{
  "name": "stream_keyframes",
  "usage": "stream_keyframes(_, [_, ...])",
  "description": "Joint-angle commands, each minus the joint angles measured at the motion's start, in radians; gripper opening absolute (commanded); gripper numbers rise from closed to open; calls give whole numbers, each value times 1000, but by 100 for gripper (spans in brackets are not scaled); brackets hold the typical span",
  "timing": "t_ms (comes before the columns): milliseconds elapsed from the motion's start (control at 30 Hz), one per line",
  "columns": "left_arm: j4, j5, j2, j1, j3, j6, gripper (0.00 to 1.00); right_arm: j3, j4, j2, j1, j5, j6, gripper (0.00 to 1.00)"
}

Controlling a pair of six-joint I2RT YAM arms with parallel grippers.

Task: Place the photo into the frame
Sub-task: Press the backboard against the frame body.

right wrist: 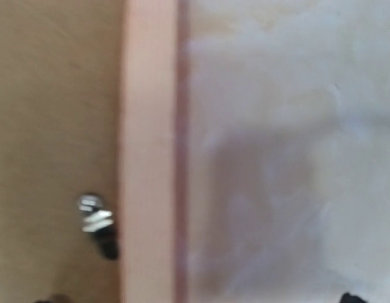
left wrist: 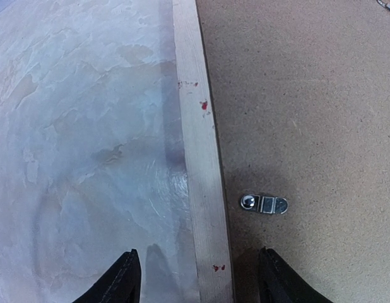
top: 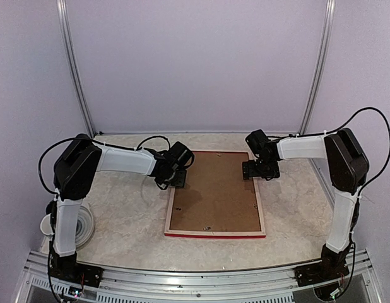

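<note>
The frame [top: 170,208] lies face down on the table, pale wood rails up and a red edge along its near side. A brown backing board [top: 214,192] fills it, and the photo is hidden. My left gripper [top: 176,182] hangs over the frame's left rail near its far end. In the left wrist view it [left wrist: 198,278] is open, its fingers [left wrist: 119,284] straddling the rail [left wrist: 198,139] with a metal clip [left wrist: 263,204] just inside. My right gripper [top: 260,170] hovers over the right rail [right wrist: 149,126], open wide, only its fingertips [right wrist: 353,298] showing. A turn clip [right wrist: 94,214] sits beside that rail.
The marbled table [top: 125,214] extends to the left and right of the frame. A white coiled object [top: 88,227] lies by the left arm's base. Pale walls and two metal posts [top: 312,76] close the back.
</note>
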Motion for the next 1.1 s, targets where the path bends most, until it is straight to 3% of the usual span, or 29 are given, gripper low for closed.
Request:
stream_keyframes(0, [-62, 59, 24, -1, -53, 7, 63, -18, -55, 50, 11, 79, 13, 99])
stream_keyframes(467, [-52, 46, -41, 0, -60, 5, 66, -28, -65, 135, 12, 59, -13, 99])
stream_keyframes(633, [-69, 15, -67, 8, -16, 14, 66, -4, -45, 62, 12, 54, -18, 99])
stream_keyframes(1067, [-109, -22, -7, 66, 222, 75, 67, 280, -125, 98, -37, 109, -46, 99])
